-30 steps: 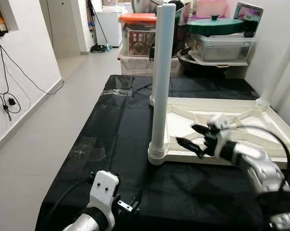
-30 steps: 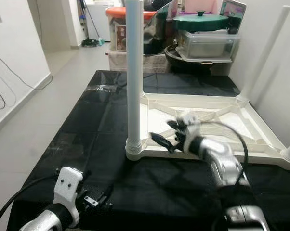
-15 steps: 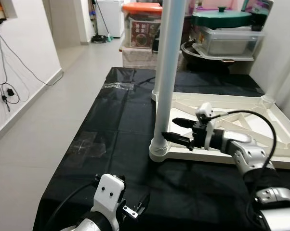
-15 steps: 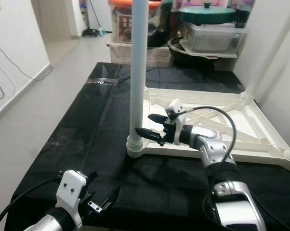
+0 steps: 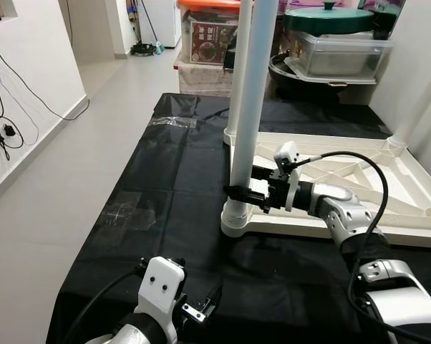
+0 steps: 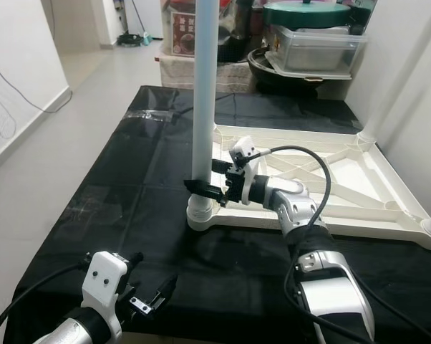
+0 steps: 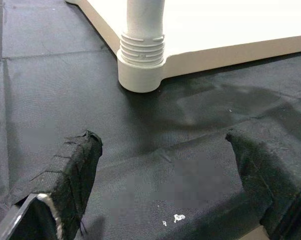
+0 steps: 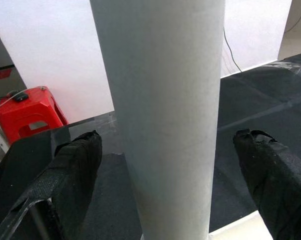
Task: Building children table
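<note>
A black cloth (image 5: pixel 172 179) covers the low platform in front of me, in a tiled room with white walls and stacked storage bins (image 5: pixel 208 43) and a green-lidded pot (image 5: pixel 328 16) at the far end. On the cloth lies the upturned white children's tabletop (image 5: pixel 359 179), its ribbed underside facing up. The near table leg (image 5: pixel 250 107) stands upright in the tabletop's corner socket (image 5: pixel 233 218), the corner closest to me on my left side. A second leg (image 5: pixel 238 68) stands directly behind the near table leg at the next corner, and a third leg (image 6: pixel 400 72) rises beyond the tabletop's far right corner.

My right gripper (image 5: pixel 245 188) reaches across the tabletop to the near table leg, just above the socket. Its two black fingers (image 8: pixel 73 170) are spread apart, one on each side of the leg, and in the right wrist view neither pad touches the white tube. A red stool (image 8: pixel 28 107) shows past the leg by the wall.

My left gripper (image 7: pixel 165 200) hovers low over the cloth on my side of the socket, well apart from the leg, its fingers (image 7: pixel 75 175) spread wide and holding nothing.
</note>
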